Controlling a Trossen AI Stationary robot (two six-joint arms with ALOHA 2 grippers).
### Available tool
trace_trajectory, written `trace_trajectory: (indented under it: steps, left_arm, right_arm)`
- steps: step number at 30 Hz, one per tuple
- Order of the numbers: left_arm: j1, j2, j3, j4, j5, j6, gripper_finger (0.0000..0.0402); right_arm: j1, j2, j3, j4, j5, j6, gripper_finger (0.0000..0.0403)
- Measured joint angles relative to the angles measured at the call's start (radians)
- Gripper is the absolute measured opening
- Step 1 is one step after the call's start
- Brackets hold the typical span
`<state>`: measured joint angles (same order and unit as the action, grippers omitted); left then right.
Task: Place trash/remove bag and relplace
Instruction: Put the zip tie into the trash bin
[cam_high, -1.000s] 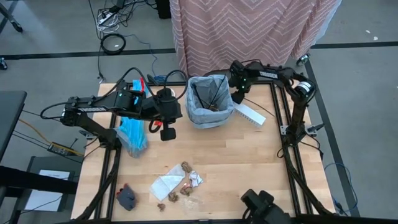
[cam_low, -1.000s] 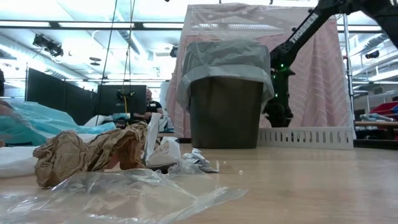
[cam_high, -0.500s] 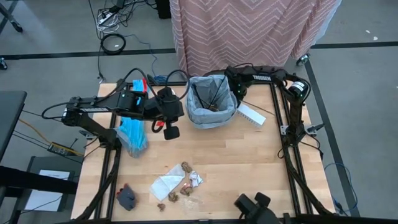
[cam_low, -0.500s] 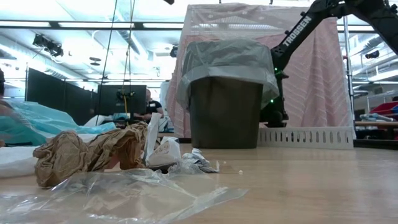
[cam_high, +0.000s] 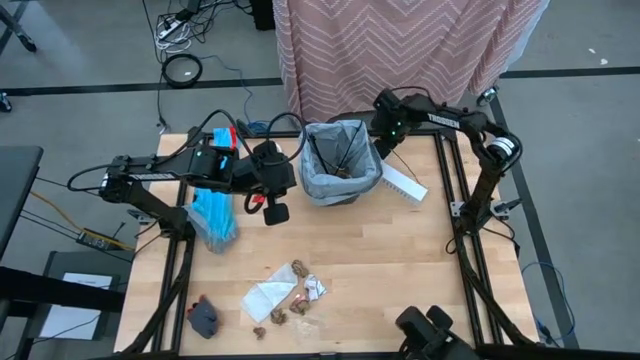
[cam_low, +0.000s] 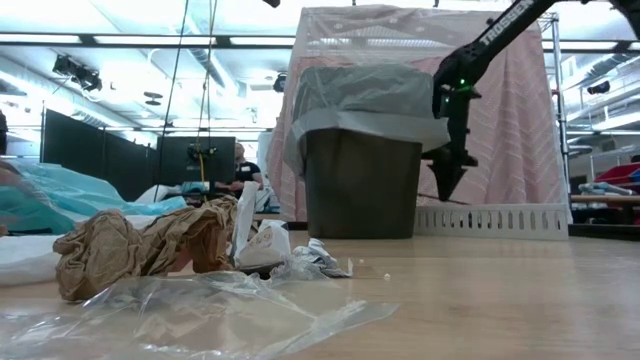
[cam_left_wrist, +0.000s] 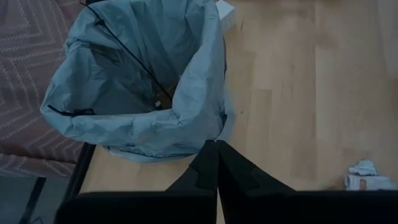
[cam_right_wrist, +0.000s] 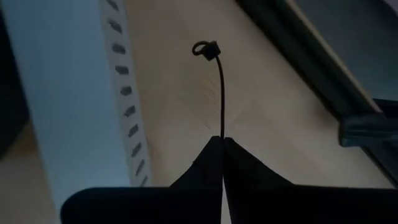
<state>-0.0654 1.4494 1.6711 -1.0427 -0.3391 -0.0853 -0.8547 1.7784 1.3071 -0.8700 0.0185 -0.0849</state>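
Observation:
A dark bin lined with the light grey bag (cam_high: 340, 160) stands at the table's far middle, with thin dark sticks (cam_left_wrist: 124, 50) leaning inside it. Just right of the bin, above the long white box (cam_high: 403, 183), my right gripper (cam_low: 445, 195) points down, shut on a thin dark stick (cam_right_wrist: 221, 93). My left gripper (cam_high: 275, 212) hangs shut and empty left of the bin. More trash (cam_high: 290, 298), brown paper wads and white scraps, lies near the table's front edge. The turquoise bag (cam_high: 212, 215) lies at the left. My right gripper pinches one end of the thin dark stick (cam_right_wrist: 222, 132) between its two fingertips, coming from above and pointing down. The stick juts out sideways from the fingers, and its small looped head (cam_right_wrist: 205, 50) is at the far end. Whether that head touches the table, I cannot tell.
The white perforated box (cam_low: 490, 220) lies on the table right of the bin. Crumpled brown paper (cam_low: 140, 245) and clear plastic film (cam_low: 200, 310) lie near the low camera. A dark grey lump (cam_high: 203, 317) sits at the near left corner. A pink patterned cloth (cam_high: 400, 50) hangs behind the table.
My right gripper dipped between the bin and the white box, then rose again, and now stands higher beside the bin's rim, its fingers clear of the bin's side in the low view. My left arm stayed where it was.

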Motion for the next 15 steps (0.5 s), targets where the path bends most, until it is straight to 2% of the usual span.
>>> trace_trajectory:
  steps: [10,15]
  left_arm:
    - [-0.001,0.0,0.0,-0.003,0.0,-0.004,0.0006]
    - [-0.001,0.0,0.0,-0.004,0.0,-0.002,0.0006]
  right_arm:
    - [-0.035,-0.116,0.0,0.002,0.014,0.143,0.0]
    - [-0.074,-0.146,0.002,-0.067,0.074,0.238,0.0]
